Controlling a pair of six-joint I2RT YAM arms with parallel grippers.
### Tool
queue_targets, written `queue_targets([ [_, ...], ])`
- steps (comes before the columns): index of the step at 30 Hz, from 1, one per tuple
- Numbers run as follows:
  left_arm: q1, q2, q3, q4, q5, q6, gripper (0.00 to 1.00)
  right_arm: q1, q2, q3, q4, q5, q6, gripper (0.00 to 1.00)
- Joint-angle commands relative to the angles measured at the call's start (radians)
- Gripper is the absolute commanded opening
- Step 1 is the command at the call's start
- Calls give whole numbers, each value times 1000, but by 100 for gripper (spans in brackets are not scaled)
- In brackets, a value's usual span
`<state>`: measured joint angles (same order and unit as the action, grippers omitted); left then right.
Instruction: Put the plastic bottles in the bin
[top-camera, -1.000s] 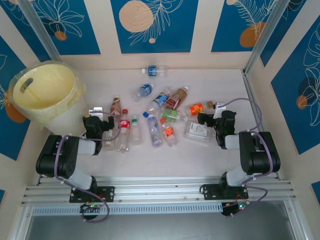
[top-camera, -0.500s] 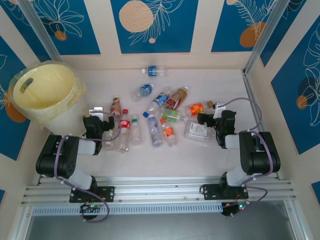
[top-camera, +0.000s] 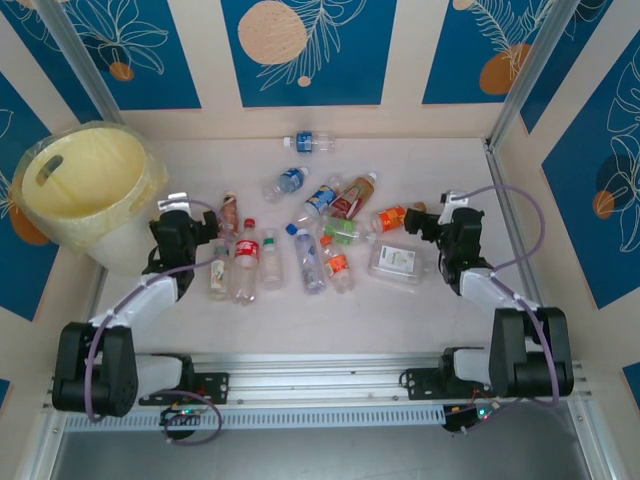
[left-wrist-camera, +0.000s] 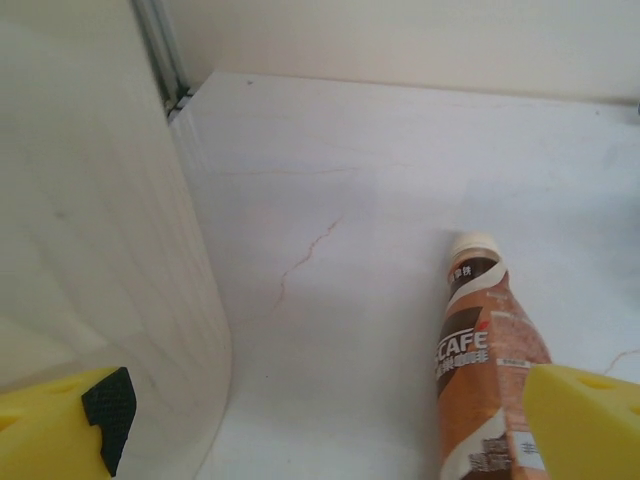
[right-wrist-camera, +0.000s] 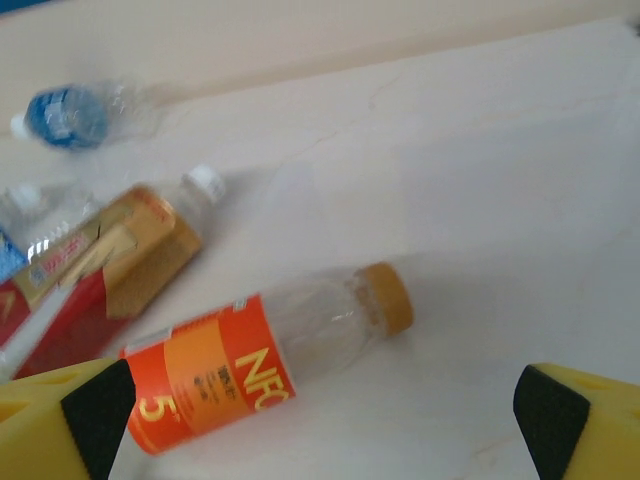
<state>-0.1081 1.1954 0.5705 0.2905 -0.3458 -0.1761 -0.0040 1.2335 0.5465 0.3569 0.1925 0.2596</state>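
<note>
**Both arms raised, nothing gripped**

Both arms had risen from their tucked pose beside the plastic bottles (top-camera: 310, 235). The left gripper (left-wrist-camera: 340, 440) stood wide apart and empty, with the bin (top-camera: 125, 240) beside its left finger and a brown coffee bottle (left-wrist-camera: 485, 350) at its right. The right gripper (right-wrist-camera: 320, 420), equally spread and empty, faced an orange-labelled bottle (right-wrist-camera: 260, 365) just ahead. Binning looked unstarted.

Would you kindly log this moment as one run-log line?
left gripper: open, beside brown coffee bottle | right gripper: open, facing orange-labelled clear plastic bottle | round pale-yellow plastic bin: no bottles visible inside
</note>
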Motion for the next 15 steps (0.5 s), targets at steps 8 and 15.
queue_targets([
  [8, -3, -78, 116, -425, 117, -420, 100, -17, -131, 197, -678, -31, 563, 99],
  [15, -14, -102, 64, -460, 329, -601, 100, -18, -86, 270, -996, -123, 978, 99],
])
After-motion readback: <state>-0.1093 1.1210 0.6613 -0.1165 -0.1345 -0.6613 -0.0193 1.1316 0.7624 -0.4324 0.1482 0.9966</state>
